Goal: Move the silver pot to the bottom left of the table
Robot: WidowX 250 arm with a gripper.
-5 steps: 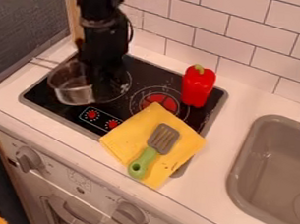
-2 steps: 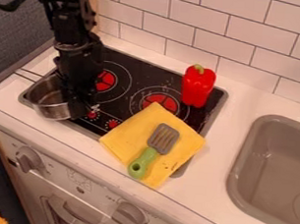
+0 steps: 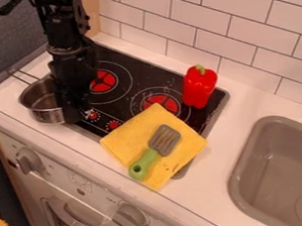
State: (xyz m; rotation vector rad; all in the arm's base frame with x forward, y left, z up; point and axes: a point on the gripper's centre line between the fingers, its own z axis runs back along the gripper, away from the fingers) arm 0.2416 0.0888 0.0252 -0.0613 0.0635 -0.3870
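My black two-finger gripper (image 3: 73,109) at right side of round silver metal pot (image 3: 40,111), by black stovetop's (image 3: 142,73) left corner; can't tell whether pincer's wide or narrow.

The silver pot (image 3: 40,111) and the hand (image 3: 73,111) have shifted toward the lower left.

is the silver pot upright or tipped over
Upright. The silver pot has its open mouth facing up, with the inside visible from above and the outer wall below the rim.
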